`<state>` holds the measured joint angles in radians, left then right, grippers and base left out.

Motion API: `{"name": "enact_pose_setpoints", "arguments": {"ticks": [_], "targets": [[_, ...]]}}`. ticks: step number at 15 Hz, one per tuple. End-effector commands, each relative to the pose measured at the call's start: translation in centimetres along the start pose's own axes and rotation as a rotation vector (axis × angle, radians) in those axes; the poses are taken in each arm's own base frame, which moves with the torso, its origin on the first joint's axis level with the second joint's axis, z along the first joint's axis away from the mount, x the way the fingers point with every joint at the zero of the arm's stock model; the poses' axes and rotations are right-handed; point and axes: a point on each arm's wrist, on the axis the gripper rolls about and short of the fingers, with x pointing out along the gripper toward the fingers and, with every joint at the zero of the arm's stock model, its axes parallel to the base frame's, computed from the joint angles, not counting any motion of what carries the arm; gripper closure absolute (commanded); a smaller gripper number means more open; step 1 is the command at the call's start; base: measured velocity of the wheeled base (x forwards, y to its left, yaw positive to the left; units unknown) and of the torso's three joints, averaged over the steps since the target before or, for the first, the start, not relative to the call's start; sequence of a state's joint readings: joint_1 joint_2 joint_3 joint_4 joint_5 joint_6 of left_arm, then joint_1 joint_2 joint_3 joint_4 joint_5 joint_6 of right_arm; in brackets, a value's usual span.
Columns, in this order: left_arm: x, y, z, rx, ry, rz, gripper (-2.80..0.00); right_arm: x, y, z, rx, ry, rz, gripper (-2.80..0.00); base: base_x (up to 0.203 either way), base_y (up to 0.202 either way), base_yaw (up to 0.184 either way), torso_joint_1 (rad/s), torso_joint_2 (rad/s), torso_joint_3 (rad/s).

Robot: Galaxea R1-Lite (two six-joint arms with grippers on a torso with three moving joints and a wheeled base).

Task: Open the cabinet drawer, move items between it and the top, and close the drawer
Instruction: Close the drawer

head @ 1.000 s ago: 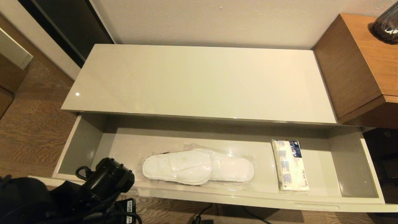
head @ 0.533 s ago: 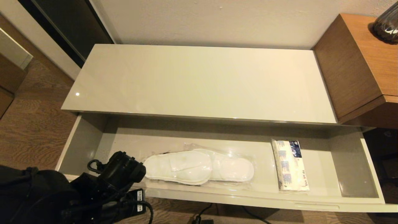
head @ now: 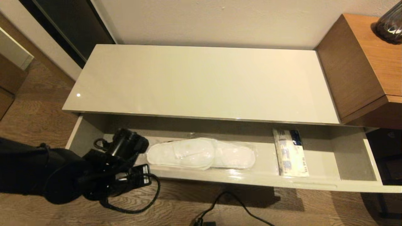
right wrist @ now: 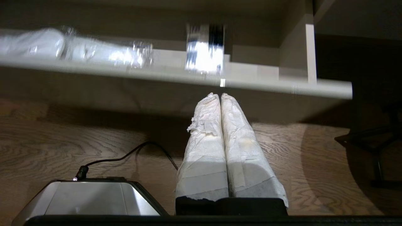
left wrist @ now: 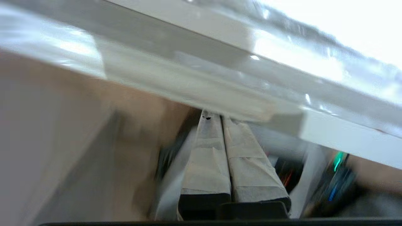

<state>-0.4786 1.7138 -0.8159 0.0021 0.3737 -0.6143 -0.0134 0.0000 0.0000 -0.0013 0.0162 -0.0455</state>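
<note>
Drawer [head: 358,187] half out in head view; only wrist views show left end effector [left wrist: 220,117] and right end effector [right wrist: 220,95] pressed together.

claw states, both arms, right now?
Left claw: closed, empty, tips at the drawer front.
Right claw: closed, empty, parked low.

drawer [head: 355,163]: wide, shallow, glossy beige-grey; partly pulled out from under the top
slippers [head: 201,153]: flat white pair sealed in clear wrap, lying lengthwise on the drawer floor, left of middle
tissue pack [head: 290,152]: white with blue print, lying flat in the drawer's right part, well apart from the slippers
top [head: 201,81]: long glossy cream-beige slab, bare
</note>
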Motion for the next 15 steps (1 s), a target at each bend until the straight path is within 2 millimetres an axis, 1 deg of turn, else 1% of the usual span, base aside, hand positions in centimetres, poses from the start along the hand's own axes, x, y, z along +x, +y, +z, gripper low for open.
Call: {"name": "enact_pose_setpoints", "arguments": {"ticks": [1,3,4,7,8,9,10,11,13,15], "targets": [[-1.4,-0.5,3.6,-0.034,-0.084,-0.026,0.00,0.0,0.0,0.0,-0.001,-0.003,0.002,0.00,0.000,0.000,0.000,0.000,0.00,0.000],[-2.6,-1.3,7.2,-0.056,-0.148,-0.043,0.00,0.0,0.0,0.0,-0.001,-0.002,0.000,0.00,0.000,0.000,0.000,0.000,0.00,0.000],[-2.7,-1.6,8.9,-0.060,-0.174,-0.044,0.00,0.0,0.0,0.0,0.000,-0.001,0.001,0.00,0.000,0.000,0.000,0.000,0.00,0.000],[-1.5,-3.0,14.5,-0.054,-0.251,-0.034,0.00,0.0,0.0,0.0,0.000,-0.001,0.000,0.00,0.000,0.000,0.000,0.000,0.00,0.000],[-1.7,-3.1,15.9,-0.048,-0.262,-0.025,0.00,0.0,0.0,0.0,-0.001,-0.003,0.000,0.00,0.000,0.000,0.000,0.000,0.00,0.000],[-2.1,-2.7,16.6,-0.032,-0.237,0.001,0.00,0.0,0.0,0.0,-0.001,-0.002,0.001,0.00,0.000,0.000,0.000,0.000,0.00,0.000],[-3.2,-2.3,16.9,-0.025,-0.229,0.008,0.00,0.0,0.0,0.0,-0.001,-0.002,0.001,0.00,0.000,0.000,0.000,0.000,0.00,0.000],[-5.2,-1.6,16.9,-0.030,-0.245,0.001,0.00,0.0,0.0,0.0,-0.001,-0.001,0.001,0.00,0.000,0.000,0.000,0.000,0.00,0.000],[-10.8,0.7,15.8,-0.044,-0.285,-0.019,0.00,0.0,0.0,0.0,-0.001,-0.001,0.001,0.00,0.000,0.000,0.000,0.000,0.00,0.000],[-16.8,3.5,13.3,-0.048,-0.321,-0.046,0.00,0.0,0.0,0.0,0.000,0.000,0.001,0.00,0.000,0.000,0.000,0.000,0.00,0.000]]}}
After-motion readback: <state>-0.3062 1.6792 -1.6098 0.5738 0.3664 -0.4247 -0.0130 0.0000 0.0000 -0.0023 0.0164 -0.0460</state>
